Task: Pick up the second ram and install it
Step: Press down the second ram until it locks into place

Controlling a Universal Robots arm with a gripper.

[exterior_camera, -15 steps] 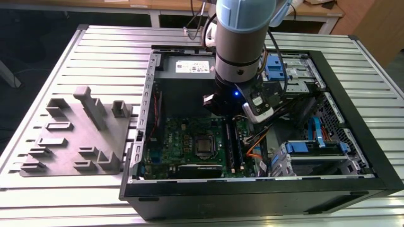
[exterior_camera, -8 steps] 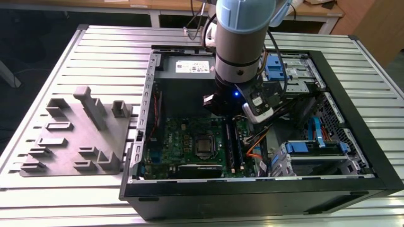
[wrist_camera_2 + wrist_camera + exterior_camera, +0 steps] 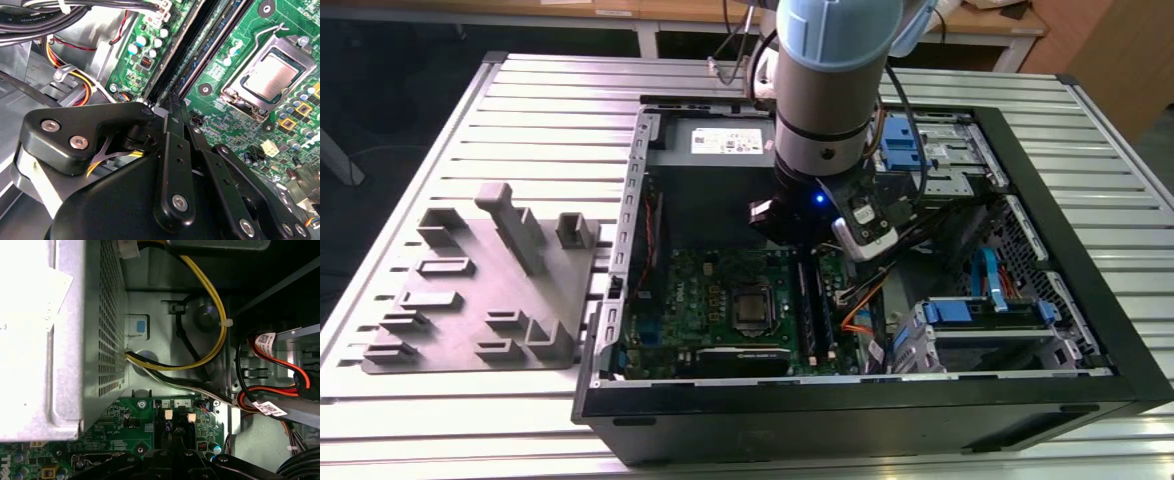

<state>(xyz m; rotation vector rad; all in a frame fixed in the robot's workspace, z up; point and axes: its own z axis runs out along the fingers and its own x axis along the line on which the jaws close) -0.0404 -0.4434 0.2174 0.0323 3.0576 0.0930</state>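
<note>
arm's reaching straight down into the open PC case (image 3: 1067,290); gripper (image 3: 172,102) sits right over the RAM slots (image 3: 210,45); pincer looks pinched narrow, can't tell if it's holding the second ram

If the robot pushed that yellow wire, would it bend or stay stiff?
Probably bendy: in the first wrist view the yellow wire already curves in a loose loop. It likely wouldn't swing far, since a white tie is wrapped round it partway along. It looks thin, so it is probably light and would spring back a little.
</note>
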